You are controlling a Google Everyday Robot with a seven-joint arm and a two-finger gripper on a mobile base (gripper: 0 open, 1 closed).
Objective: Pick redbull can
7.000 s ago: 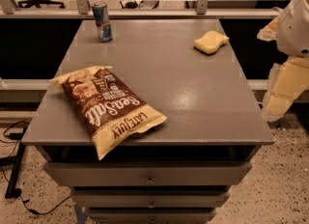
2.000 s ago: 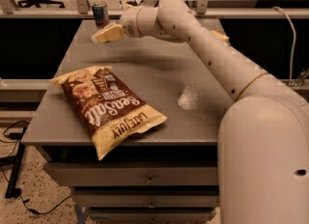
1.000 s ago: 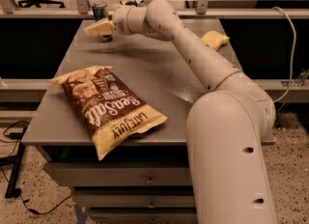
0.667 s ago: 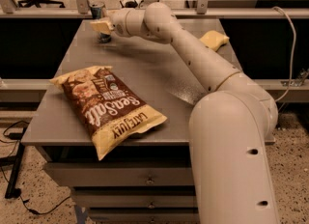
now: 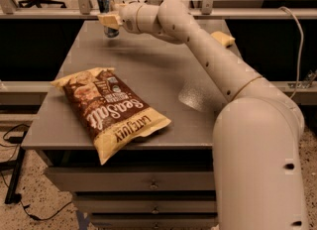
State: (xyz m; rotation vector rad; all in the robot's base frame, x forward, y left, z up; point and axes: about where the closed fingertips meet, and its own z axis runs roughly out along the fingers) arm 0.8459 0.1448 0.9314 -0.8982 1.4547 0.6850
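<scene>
The redbull can (image 5: 104,2) is held upright just above the far left corner of the grey table (image 5: 163,70); its silver top and blue lower end show. My gripper (image 5: 111,20) is at the can, stretched across the table from the right. A tan part of it covers the can's middle. The can's base is a little above the tabletop.
A large brown and yellow chip bag (image 5: 109,110) lies on the near left of the table. A yellow sponge-like object (image 5: 223,38) lies at the far right edge, partly behind my arm. A metal rail (image 5: 49,13) runs behind the table. Drawers (image 5: 148,184) sit below.
My arm has swung in from the right and reached left across the table to the can. The can has been raised a little off the table; the chip bag and the yellow object have stayed in place.
</scene>
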